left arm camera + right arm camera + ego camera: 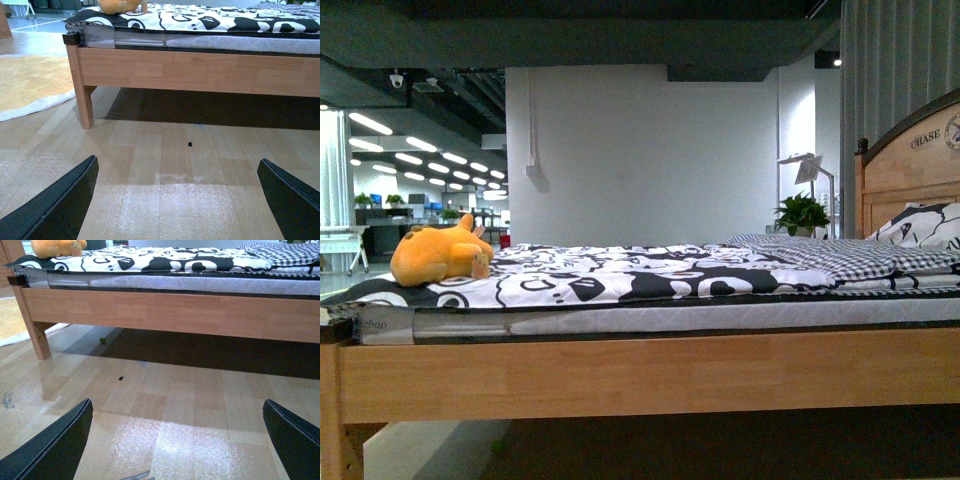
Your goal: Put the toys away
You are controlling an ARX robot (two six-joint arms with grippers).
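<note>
With the left gripper point(177, 160) and right gripper point(177, 400) spread open, the toy point(435, 255) (at a corner of the bed point(650, 375)) could be nudged off by a low reach.

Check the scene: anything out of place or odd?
Orange plush toy lies at the foot end of the bed, on the patterned cover. Small green bit on the floor under the bed, too small to identify.
</note>
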